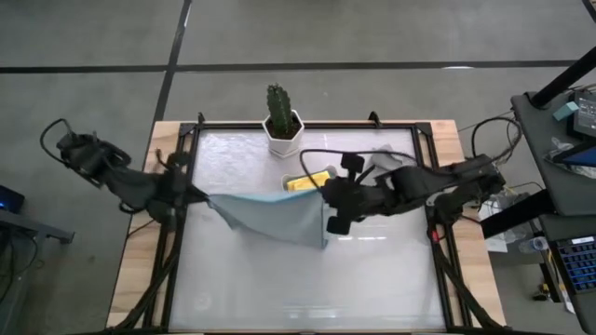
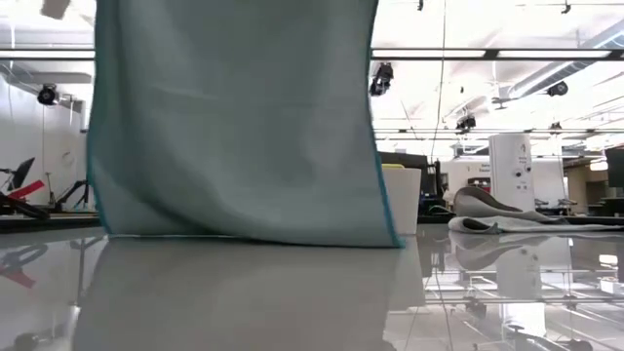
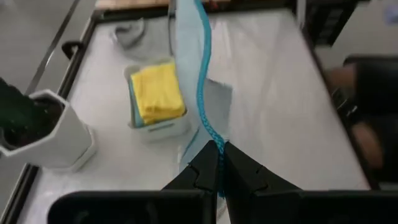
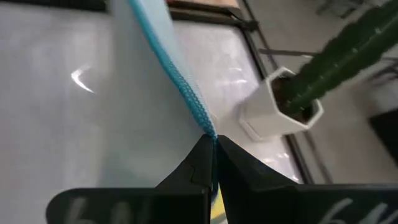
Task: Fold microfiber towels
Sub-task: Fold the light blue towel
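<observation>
1. Towel work is happening above the table (image 1: 233, 288): both arms are holding one pale teal towel (image 1: 270, 216) up by its top corners.
2. The left gripper (image 3: 219, 163) is pinching one corner with its fingers clamped tight on the blue stitched hem, and the cloth is running away from it toward the other arm.
3. The right gripper (image 4: 213, 158) is pinching the opposite corner the same way, fingers closed on the hem.
4. Between the two grippers the towel is hanging as a sheet, and in the low view its bottom edge is brushing the tabletop.
5. Beyond the left gripper, a yellow towel (image 3: 158, 93) is lying folded in a small white tray (image 3: 163, 127), and a grey towel (image 3: 129, 32) is sitting crumpled farther off.
6. Near the right gripper, a cactus (image 4: 348, 53) is standing in a white pot (image 4: 273, 115).
</observation>
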You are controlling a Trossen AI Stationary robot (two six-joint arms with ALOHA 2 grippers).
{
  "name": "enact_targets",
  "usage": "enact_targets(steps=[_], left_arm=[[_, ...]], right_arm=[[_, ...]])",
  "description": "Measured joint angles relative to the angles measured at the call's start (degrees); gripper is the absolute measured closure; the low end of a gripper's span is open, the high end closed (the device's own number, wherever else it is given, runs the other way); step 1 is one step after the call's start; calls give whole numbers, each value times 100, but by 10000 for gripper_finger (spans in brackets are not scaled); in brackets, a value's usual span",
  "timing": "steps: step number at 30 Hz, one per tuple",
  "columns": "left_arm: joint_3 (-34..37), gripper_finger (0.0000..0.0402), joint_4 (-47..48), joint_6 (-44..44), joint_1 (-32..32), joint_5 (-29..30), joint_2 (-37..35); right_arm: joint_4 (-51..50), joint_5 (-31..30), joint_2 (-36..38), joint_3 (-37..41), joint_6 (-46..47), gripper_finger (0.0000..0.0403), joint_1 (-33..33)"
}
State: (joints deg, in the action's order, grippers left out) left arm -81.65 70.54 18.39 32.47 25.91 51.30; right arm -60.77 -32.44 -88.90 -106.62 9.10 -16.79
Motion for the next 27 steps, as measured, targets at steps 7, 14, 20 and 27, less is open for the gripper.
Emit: enact_targets(steps=[7,14,20,27], left_arm=[[499,402,-834,-134,66,-741,-190],[601,402,-1029,-48,67,-1463,247],[684,402,-1458,367,236,-2130,743],[679,402,-1861,372,705,-2405,1377]], right_arm=[[-581,246,0,-565,251,394,-361],[-681,697,148,-812,467,394,-733],[-715,1715,175,-615,997,394,-1134],[-291,2391,76,-271,1325,394,-1738]])
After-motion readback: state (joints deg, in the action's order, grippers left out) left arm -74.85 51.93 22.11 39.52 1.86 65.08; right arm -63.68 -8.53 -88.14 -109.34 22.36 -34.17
